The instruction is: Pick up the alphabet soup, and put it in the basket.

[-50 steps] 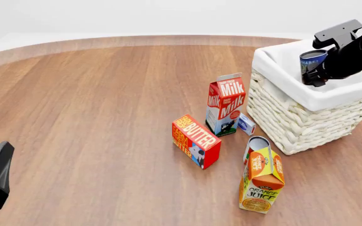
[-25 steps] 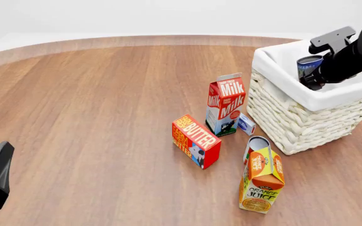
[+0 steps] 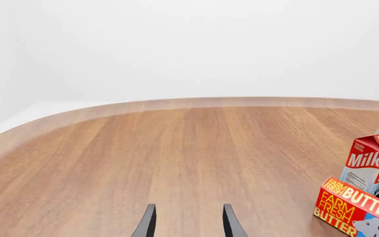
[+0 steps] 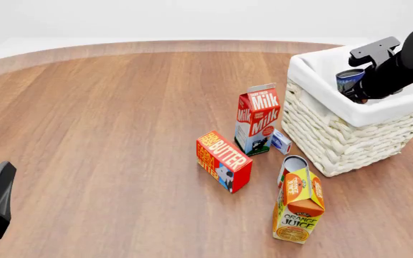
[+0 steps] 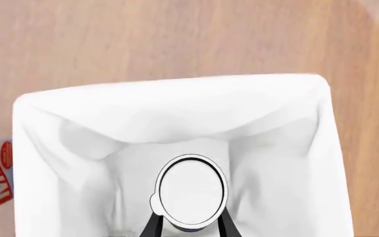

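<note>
We see right gripper (image 4: pixel 361 86), clamped on soup (image 4: pixel 350 79), now lower and further over basket (image 4: pixel 335 129) than half second ago; can sinks toward lining. We judge release next, task near done.

Right wrist view gives what front cannot: soup lid (image 5: pixel 191 190) centred over white lining, fingers (image 5: pixel 151 224) either side, basket floor bare below. Front view shows milk (image 4: pixel 257 118), butter (image 4: pixel 223 160), juice (image 4: pixel 298 207) outside basket. Left gripper (image 3: pixel 188 224) idles, fingers apart, holding nothing, well apart from the rest.

Bright, even, diffuse light; faint soft shadows under objects; all views sharp, without glare or distortion.
</note>
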`<control>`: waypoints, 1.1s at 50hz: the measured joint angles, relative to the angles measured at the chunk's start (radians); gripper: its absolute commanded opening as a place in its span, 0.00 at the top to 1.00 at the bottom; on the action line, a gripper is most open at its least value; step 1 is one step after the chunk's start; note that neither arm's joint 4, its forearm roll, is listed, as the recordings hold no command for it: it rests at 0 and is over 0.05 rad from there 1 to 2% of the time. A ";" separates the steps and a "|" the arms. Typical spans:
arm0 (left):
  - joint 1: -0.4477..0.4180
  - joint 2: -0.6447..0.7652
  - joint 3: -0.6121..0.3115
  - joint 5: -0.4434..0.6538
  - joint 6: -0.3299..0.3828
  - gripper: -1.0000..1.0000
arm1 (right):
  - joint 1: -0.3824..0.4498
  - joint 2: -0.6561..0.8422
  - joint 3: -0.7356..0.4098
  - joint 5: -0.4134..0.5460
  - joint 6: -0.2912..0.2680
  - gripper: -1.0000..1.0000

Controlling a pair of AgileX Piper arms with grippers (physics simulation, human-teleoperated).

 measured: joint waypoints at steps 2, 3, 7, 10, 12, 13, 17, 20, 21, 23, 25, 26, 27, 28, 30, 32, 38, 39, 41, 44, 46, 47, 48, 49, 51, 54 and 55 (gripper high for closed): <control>0.000 0.000 0.000 0.000 0.000 0.00 | 0.000 0.000 0.004 -0.001 0.001 1.00; 0.000 0.000 0.000 0.000 0.000 0.00 | 0.000 0.001 0.006 -0.001 0.002 1.00; 0.000 0.000 0.000 0.000 0.000 0.00 | -0.001 0.001 0.011 -0.002 0.004 1.00; 0.000 0.000 0.000 0.000 0.000 0.00 | -0.001 0.003 0.015 -0.002 0.004 1.00; 0.000 0.000 0.000 0.000 0.000 0.00 | -0.001 0.004 0.017 -0.003 0.005 1.00; 0.000 0.000 0.000 0.000 0.000 0.00 | -0.001 0.004 0.018 -0.002 0.005 1.00; 0.000 0.000 0.000 0.000 0.000 0.00 | -0.003 0.004 0.017 -0.002 0.003 1.00; 0.000 0.000 0.000 0.000 0.000 0.00 | -0.008 0.004 0.013 -0.003 0.005 0.00; 0.000 0.000 0.000 0.000 0.000 0.00 | -0.010 0.004 0.012 -0.003 0.006 0.00; 0.000 0.000 0.000 0.000 0.000 0.00 | -0.014 0.004 0.008 -0.003 0.009 0.00; 0.000 0.000 0.000 0.000 0.000 0.00 | -0.016 0.004 0.006 -0.003 0.011 0.00; 0.000 0.000 0.000 0.000 0.000 0.00 | -0.018 0.003 0.005 -0.003 0.011 0.00; 0.000 0.000 0.000 0.000 0.000 0.00 | -0.019 0.003 0.003 -0.003 0.012 0.00; 0.000 0.000 0.000 0.000 0.000 0.00 | -0.020 0.002 0.002 -0.003 0.013 0.00; 0.000 0.000 0.000 0.000 0.000 0.00 | -0.021 0.000 0.001 -0.003 0.014 0.00; 0.000 0.000 0.000 0.000 0.000 0.00 | -0.022 -0.002 0.000 -0.003 0.016 0.00; 0.000 0.000 0.000 0.000 0.000 0.00 | -0.024 -0.008 0.000 -0.002 0.021 0.00; 0.000 0.000 0.000 0.000 0.000 0.00 | -0.024 -0.010 0.000 -0.002 0.023 0.00; 0.000 0.000 0.000 0.000 0.000 0.00 | -0.023 -0.013 0.000 -0.001 0.025 0.00; 0.000 0.000 0.000 0.000 0.000 0.00 | -0.022 -0.018 0.000 0.000 0.029 0.00; 0.000 0.000 0.000 0.000 0.000 0.00 | -0.020 -0.024 0.001 0.001 0.032 0.00; 0.000 0.000 0.000 0.000 0.000 0.00 | -0.019 -0.027 0.002 0.002 0.034 0.00; 0.000 0.000 0.000 0.000 0.000 0.00 | -0.018 -0.030 0.002 0.002 0.035 0.00; 0.000 0.000 0.000 0.000 0.000 0.00 | -0.018 -0.032 0.002 0.003 0.037 0.00; 0.000 0.000 0.000 0.000 0.000 0.00 | -0.016 -0.036 0.003 0.003 0.039 0.00; 0.000 0.000 0.000 0.000 0.000 0.00 | -0.014 -0.047 0.005 0.005 0.043 0.00; 0.000 0.000 0.000 0.000 0.000 0.00 | -0.014 -0.051 0.005 0.006 0.044 0.00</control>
